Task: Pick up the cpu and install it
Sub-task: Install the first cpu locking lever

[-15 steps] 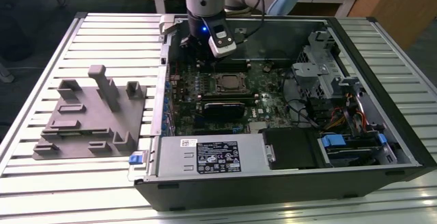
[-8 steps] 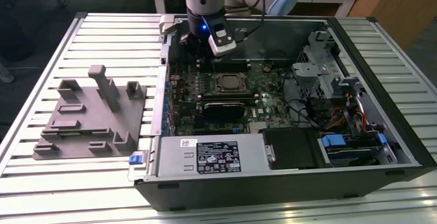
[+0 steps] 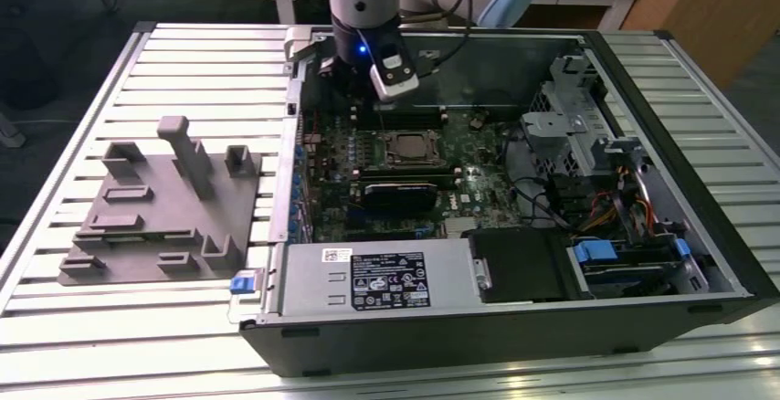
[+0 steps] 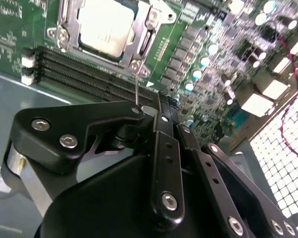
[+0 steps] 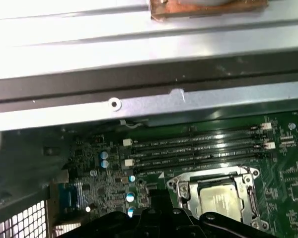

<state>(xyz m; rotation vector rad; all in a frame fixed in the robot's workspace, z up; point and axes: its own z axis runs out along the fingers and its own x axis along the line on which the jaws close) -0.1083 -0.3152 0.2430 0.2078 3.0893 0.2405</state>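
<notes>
Silvery cpu [image 4: 105, 25], one, seated in socket [image 4: 145, 30]

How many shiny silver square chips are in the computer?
1. The cpu sits in the metal socket frame on the green board, beside the long black slots. Others may be hidden.

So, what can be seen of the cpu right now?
The cpu is a small flat square chip with a silvery-white metal top. It lies flat on the green motherboard, inside a metal socket frame that borders its edges, beside the memory slots. Its top is bare in both wrist views.
</notes>
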